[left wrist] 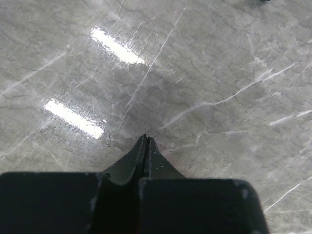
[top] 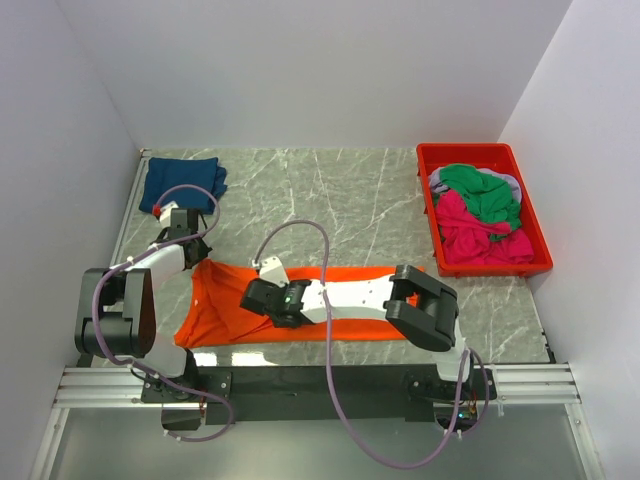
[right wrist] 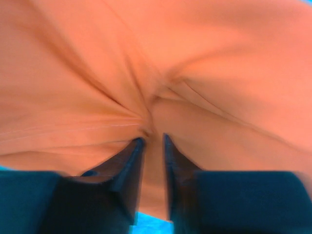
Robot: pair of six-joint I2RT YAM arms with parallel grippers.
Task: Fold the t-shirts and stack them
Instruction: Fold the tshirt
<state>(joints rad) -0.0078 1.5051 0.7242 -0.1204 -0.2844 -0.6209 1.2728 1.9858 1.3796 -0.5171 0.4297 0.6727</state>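
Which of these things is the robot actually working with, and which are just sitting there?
Part of the job: orange t-shirt spread near the arms; navy t-shirt folded, far left; green t-shirt, pink t-shirt, grey t-shirt heaped together.

Just there: red bin holding that heap; marble table.

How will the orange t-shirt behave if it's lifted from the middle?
Probably floppy: the orange t-shirt lies flat and puckers into creases at the right tool, so both ends would likely droop. It is likely light, since it looks like thin cloth. If pushed on the glossy marble-patterned table, it may slide and bunch rather than move as a whole.
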